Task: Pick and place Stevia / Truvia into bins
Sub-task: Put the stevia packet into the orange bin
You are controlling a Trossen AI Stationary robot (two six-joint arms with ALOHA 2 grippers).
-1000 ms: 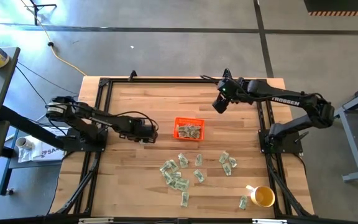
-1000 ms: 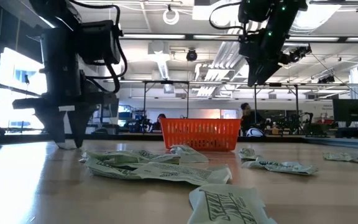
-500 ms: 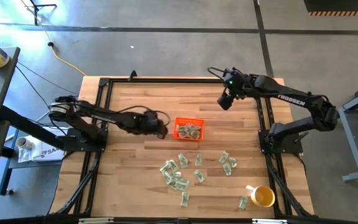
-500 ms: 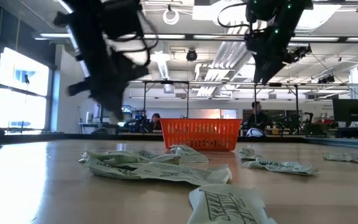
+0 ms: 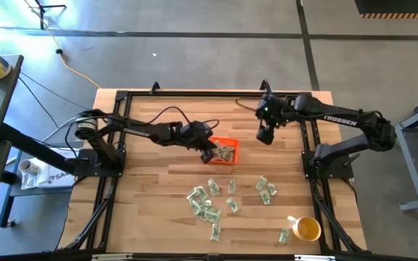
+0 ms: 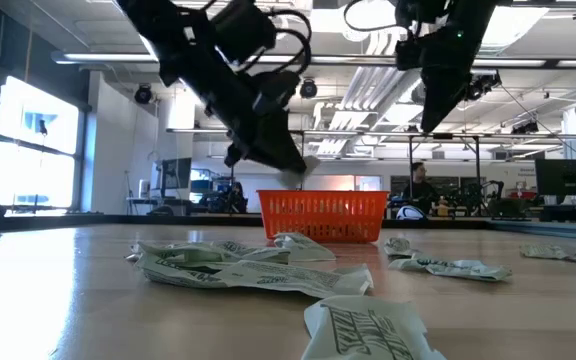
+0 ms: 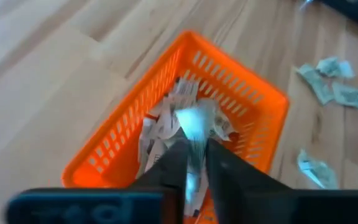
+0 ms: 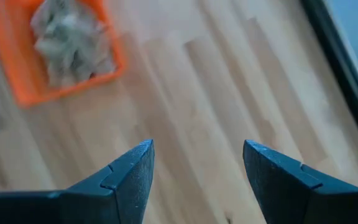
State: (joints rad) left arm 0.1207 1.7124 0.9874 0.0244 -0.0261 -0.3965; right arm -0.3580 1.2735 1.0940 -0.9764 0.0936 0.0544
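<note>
The orange bin (image 5: 221, 151) sits near the table's middle with several green-and-white packets inside (image 7: 185, 118). More packets lie scattered on the wood toward the near edge (image 5: 205, 205), (image 5: 265, 190). My left gripper (image 7: 194, 163) hangs over the bin's left wall, shut on one packet. My right gripper (image 8: 197, 165) is open, up in the air to the right of the bin (image 8: 48, 50), touching nothing. My left gripper pinches one packet (image 7: 193, 127) between its two fingers (image 7: 173, 165), coming from the table's left and slanting down. The packet is lifted clear above the bin and sticks out past the fingertips.
A yellow mug (image 5: 307, 229) stands near the table's near right corner with a packet beside it (image 5: 284, 235). A black frame (image 5: 122, 98) runs around the table. Bare wood lies between the bin and the far edge.
My left gripper has risen from the table left of the bin and swung right to above the bin's left wall, carrying the packet. My right gripper has drifted slightly toward the near edge and turned to point more downward.
</note>
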